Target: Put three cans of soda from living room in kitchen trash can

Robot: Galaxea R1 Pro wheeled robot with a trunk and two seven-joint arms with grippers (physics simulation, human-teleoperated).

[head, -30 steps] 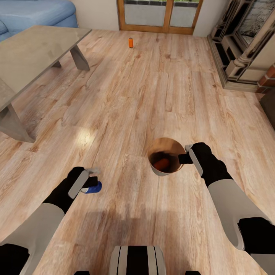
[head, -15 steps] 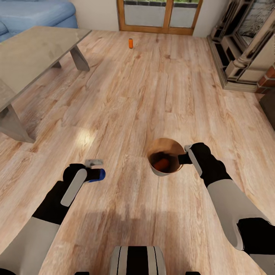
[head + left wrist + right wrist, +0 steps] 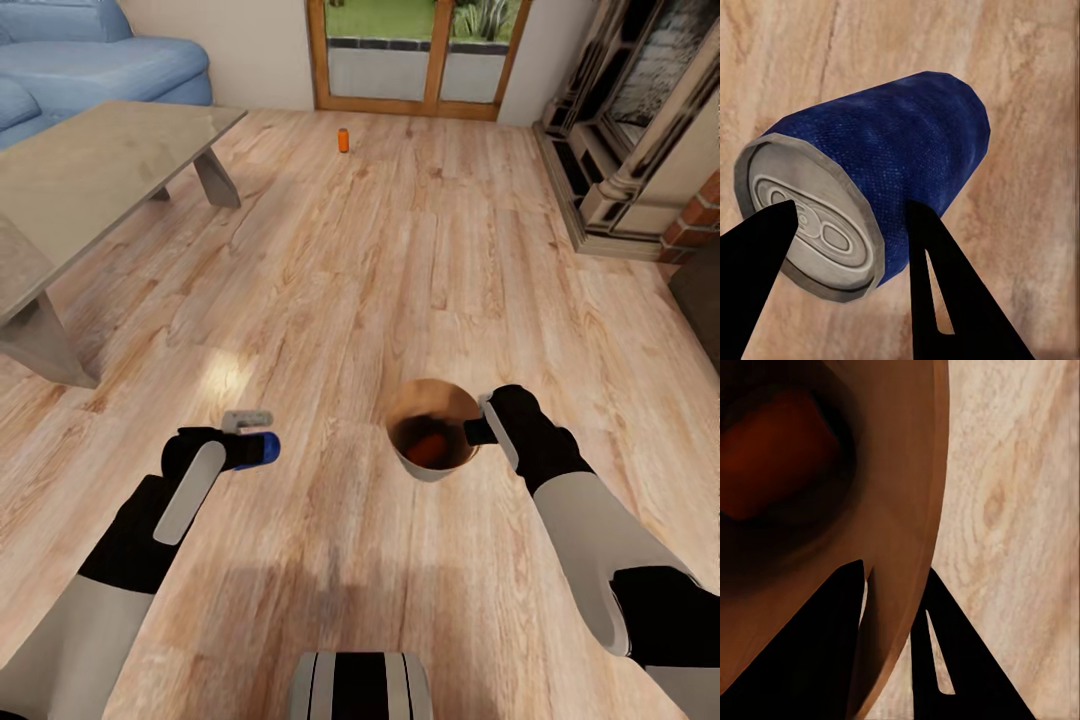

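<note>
A: What are the grippers doing?

B: The left gripper point(image 3: 243, 447) is clenched on the blue can point(image 3: 262, 449), which lies sideways between its fingers point(image 3: 945, 300), pale top point(image 3: 810, 225) toward the wrist camera, plank floor point(image 3: 1035, 150) behind it. The right gripper point(image 3: 476, 430) pinches the bin point(image 3: 432, 462) by its rim at 3 o'clock, one finger point(image 3: 802, 652) inside the wall, one outside.

A: How many cans?

B: Three. The blue one, an orange can point(image 3: 428, 448) lying in the bin's bottom, and another orange can point(image 3: 343, 140) upright on the floor at 12 o'clock, well apart, near the glass doors point(image 3: 415, 55).

A: Room to move?

B: From the head view, bare floor point(image 3: 400, 260) runs straight ahead between both grippers to that far can. The low table point(image 3: 90, 190) takes the 10 o'clock side, one leg point(image 3: 45, 340) near the left arm, with the sofa point(image 3: 90, 60) behind it. The fireplace point(image 3: 640, 130) edges the 2 o'clock side.
</note>
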